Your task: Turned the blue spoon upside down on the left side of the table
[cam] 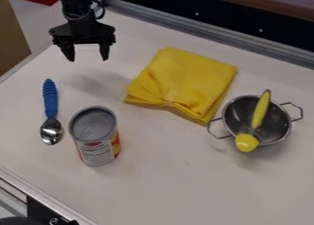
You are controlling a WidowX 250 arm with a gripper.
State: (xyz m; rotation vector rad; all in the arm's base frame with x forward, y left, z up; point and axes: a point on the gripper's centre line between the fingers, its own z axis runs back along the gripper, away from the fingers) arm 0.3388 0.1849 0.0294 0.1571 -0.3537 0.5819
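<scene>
The gripper (87, 59) hangs over the upper left of the table, its two fingers spread apart and nothing between them. Below and to its left lies the spoon (50, 100), with a ribbed blue handle pointing toward the back and a shiny metal bowl toward the front. The spoon rests on the left side of the white table (147, 182), apart from the gripper.
A can (95, 134) stands upright just right of the spoon's bowl. A folded yellow cloth (184, 81) lies at the middle back. On the right, a small metal colander (276, 123) holds a yellow-handled utensil (260, 110). Metal rails (208, 38) edge the table.
</scene>
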